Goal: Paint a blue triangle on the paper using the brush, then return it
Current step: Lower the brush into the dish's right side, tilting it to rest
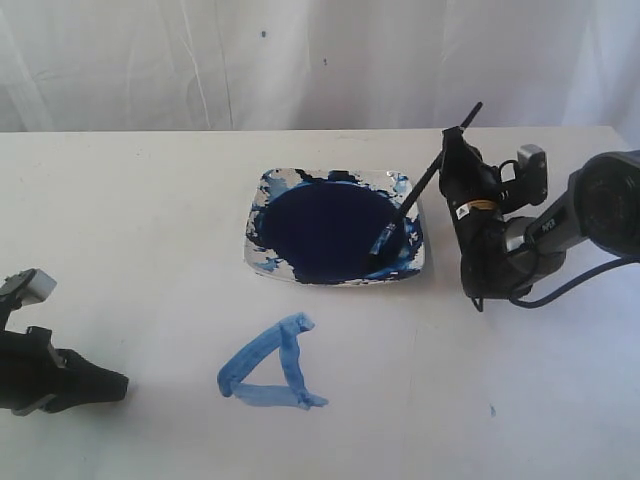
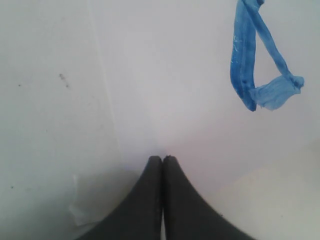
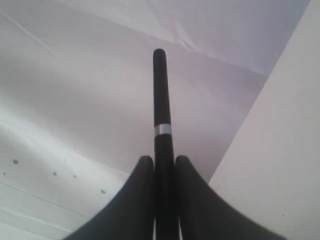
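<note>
The right hand point(image 1: 450, 148) is pinching the brush point(image 1: 415, 195) high on its black handle, jaws pressed against it from both sides. The handle end pokes out past the fingers towards the tabletop's far right corner. The brush lies on a slant. Its blue-stained tip is down in the dish point(image 1: 258, 215), on the side nearest the right edge of the tabletop point(image 1: 120, 200), and seems to rest at the margin of the dark paint. From there the handle climbs up and away towards the far right. So the hand sits just beside the dish on its right, above and behind the tip it controls.

The blue triangle point(image 1: 258, 352) looks finished, three thick uneven strokes on the paper point(image 2: 175, 75). It sits between the dish and the near edge of the tabletop, well apart from the brush.

The left hand point(image 1: 112, 384) rests by the near left corner with its fingers pressed together and nothing between them. It is near the triangle but far from the dish.

To my eye only the return is left, and it belongs to the right arm. What matters is that lean. If the fingers simply part, I'd expect the handle to tip over the dish's right rim, so lowering it first seems wiser.
</note>
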Controlling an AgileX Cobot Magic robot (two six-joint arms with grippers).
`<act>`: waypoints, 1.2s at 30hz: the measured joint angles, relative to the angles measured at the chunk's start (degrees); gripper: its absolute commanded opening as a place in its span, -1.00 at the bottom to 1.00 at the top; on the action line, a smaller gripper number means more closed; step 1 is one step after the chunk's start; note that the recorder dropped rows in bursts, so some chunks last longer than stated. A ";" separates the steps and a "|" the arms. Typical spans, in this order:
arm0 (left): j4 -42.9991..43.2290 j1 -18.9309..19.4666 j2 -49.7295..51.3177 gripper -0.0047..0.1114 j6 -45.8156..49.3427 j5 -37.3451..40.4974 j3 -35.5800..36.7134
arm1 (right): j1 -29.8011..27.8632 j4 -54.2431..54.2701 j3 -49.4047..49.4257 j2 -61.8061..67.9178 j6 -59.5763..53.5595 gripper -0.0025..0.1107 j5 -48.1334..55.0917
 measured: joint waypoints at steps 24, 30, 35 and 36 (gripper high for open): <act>0.00 0.00 0.00 -0.92 0.24 0.00 0.00 | 0.00 -3.48 -0.22 0.34 -3.72 0.08 0.31; 0.00 0.00 0.00 -0.92 0.24 0.00 0.00 | 0.00 -7.93 -0.22 0.23 -9.82 0.19 0.53; 0.00 0.00 0.00 -0.92 0.24 0.00 0.00 | 0.00 -12.75 -0.22 -1.44 -16.30 0.19 0.86; 0.00 0.00 0.00 -0.92 0.24 0.00 0.00 | 0.00 -13.02 -0.32 -1.89 -16.70 0.19 0.86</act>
